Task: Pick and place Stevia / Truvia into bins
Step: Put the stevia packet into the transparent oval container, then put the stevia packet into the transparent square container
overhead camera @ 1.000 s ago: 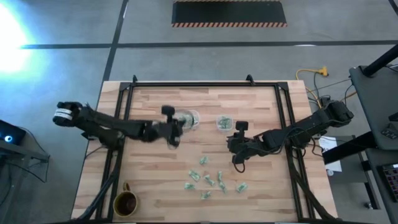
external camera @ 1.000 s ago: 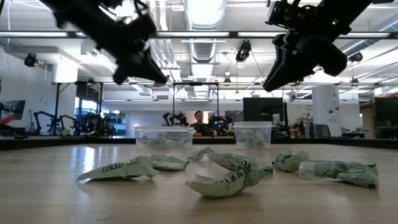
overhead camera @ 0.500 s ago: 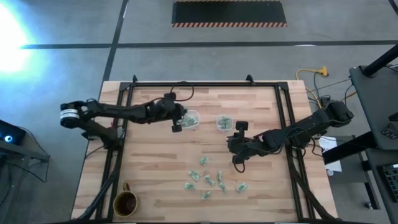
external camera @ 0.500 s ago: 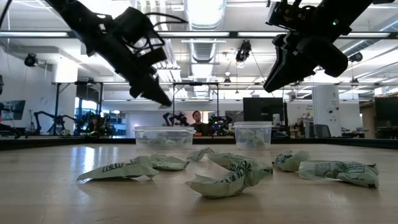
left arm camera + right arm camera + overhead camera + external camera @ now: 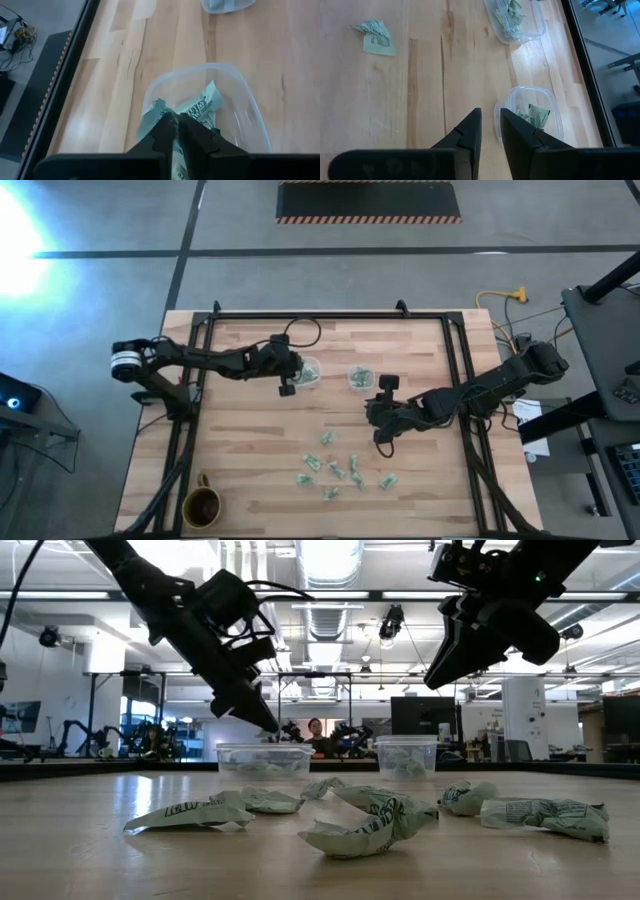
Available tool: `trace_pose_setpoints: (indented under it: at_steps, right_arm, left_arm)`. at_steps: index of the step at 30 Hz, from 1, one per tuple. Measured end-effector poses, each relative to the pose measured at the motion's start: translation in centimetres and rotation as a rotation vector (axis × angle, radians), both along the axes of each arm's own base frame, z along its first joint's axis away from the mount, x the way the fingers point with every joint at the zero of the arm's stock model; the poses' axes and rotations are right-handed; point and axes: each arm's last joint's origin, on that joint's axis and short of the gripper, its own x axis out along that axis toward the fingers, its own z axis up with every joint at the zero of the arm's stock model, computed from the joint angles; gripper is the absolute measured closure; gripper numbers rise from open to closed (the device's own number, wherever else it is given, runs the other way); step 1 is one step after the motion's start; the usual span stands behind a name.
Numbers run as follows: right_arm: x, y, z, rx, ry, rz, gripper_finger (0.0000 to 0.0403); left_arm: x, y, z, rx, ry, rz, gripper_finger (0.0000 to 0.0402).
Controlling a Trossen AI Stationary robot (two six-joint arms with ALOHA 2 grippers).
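The left claw (image 5: pixel 176 131) hangs over the wider bin (image 5: pixel 240 95), pinched on what seems a packet (image 5: pixel 176 155), while the right claw (image 5: pixel 490 132) waits slightly open above the counter (image 5: pixel 260 440).

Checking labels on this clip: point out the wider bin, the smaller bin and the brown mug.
wider bin (image 5: pixel 252 107), left wrist view, clear side wall.
smaller bin (image 5: pixel 360 377), high view, its middle.
brown mug (image 5: pixel 202 506), high view, its rim.

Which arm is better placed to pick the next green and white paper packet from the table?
The right arm. The right claw hangs empty beside the loose pale green and white paper packets, while the left claw is over the wider clear plastic bin, shut on a held packet.
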Motion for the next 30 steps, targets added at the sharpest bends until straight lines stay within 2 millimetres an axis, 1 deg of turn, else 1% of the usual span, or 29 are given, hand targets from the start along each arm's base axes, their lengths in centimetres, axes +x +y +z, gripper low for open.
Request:
trace_pose_setpoints:
  at_steps: [7, 10, 12, 15, 20, 24, 27, 30]
  right_arm:
    - [-0.1, 0.0, -0.3, 0.000, 0.006, -0.003, 0.0342]
    - [-0.2, -0.1, -0.4, 0.016, 0.003, -0.013, 0.0340]
    - [-0.2, 0.1, -0.5, 0.067, 0.013, 0.012, 0.0339]
    - [0.1, 0.6, -0.6, 0.198, 0.007, 0.101, 0.0340]
    - [0.8, 1.6, -0.7, 0.402, -0.066, 0.320, 0.0335]
    - [0.9, 2.1, -1.7, 0.475, -0.052, 0.439, 0.0331]
    - [1.1, 2.3, -2.8, 0.510, -0.034, 0.477, 0.0327]
    - [1.4, 2.5, -3.9, 0.522, 0.002, 0.482, 0.0322]
  left_arm:
    - [0.1, 0.0, 0.2, -0.001, -0.006, 0.001, 0.0312]
    - [0.1, 0.0, 0.2, -0.001, -0.005, 0.001, 0.0290]
    - [0.1, -0.1, 0.1, -0.003, -0.002, -0.001, 0.0281]
    - [0.1, -0.3, 0.1, -0.019, -0.007, 0.004, 0.0276]
    - [0.2, -0.7, 0.1, -0.022, -0.006, -0.008, 0.0276]
    - [0.3, -1.2, 0.2, -0.022, -0.009, -0.024, 0.0276]
    - [0.1, -1.6, 0.3, -0.028, 0.008, -0.036, 0.0276]
    - [-0.3, -2.2, 0.8, -0.043, 0.021, -0.040, 0.0276]
